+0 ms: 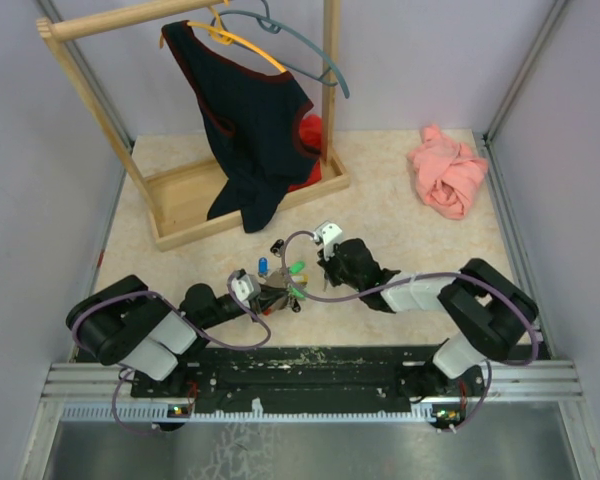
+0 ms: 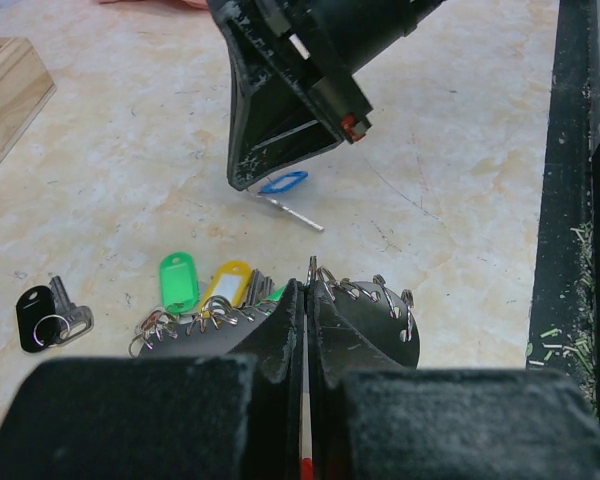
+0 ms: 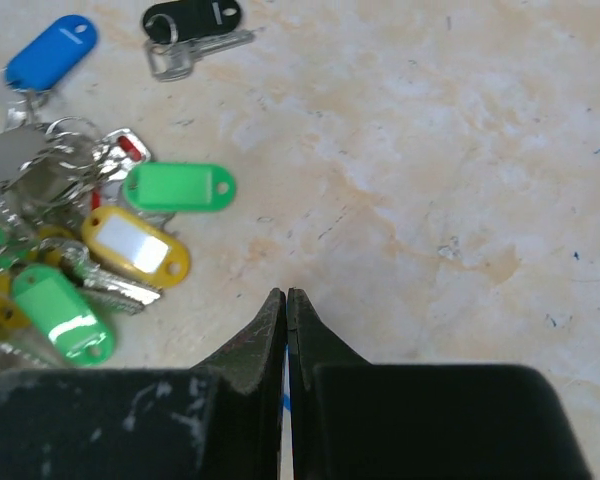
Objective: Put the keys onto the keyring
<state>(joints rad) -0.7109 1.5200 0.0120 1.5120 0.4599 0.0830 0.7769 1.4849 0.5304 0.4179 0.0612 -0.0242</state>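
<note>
My left gripper point(image 2: 308, 290) is shut on the edge of the keyring point(image 2: 380, 325), a black half-disc plate with small metal rings round its rim; in the top view it point(image 1: 276, 293) lies mid-table at my left gripper point(image 1: 268, 297). Keys with green point(image 2: 178, 280) and yellow point(image 2: 226, 285) tags hang from it. My right gripper point(image 3: 286, 296) is shut on a blue-tagged key point(image 2: 283, 183), its metal shaft point(image 2: 298, 216) pointing down at the table just beyond the keyring. A loose black-tagged key point(image 2: 35, 316) lies just behind the keyring.
A wooden clothes rack point(image 1: 195, 205) with a dark garment point(image 1: 250, 120) stands at the back left. A pink cloth point(image 1: 447, 170) lies at the back right. More tagged keys point(image 3: 178, 187) lie left of the right gripper. A black rail point(image 2: 580, 200) runs along the near edge.
</note>
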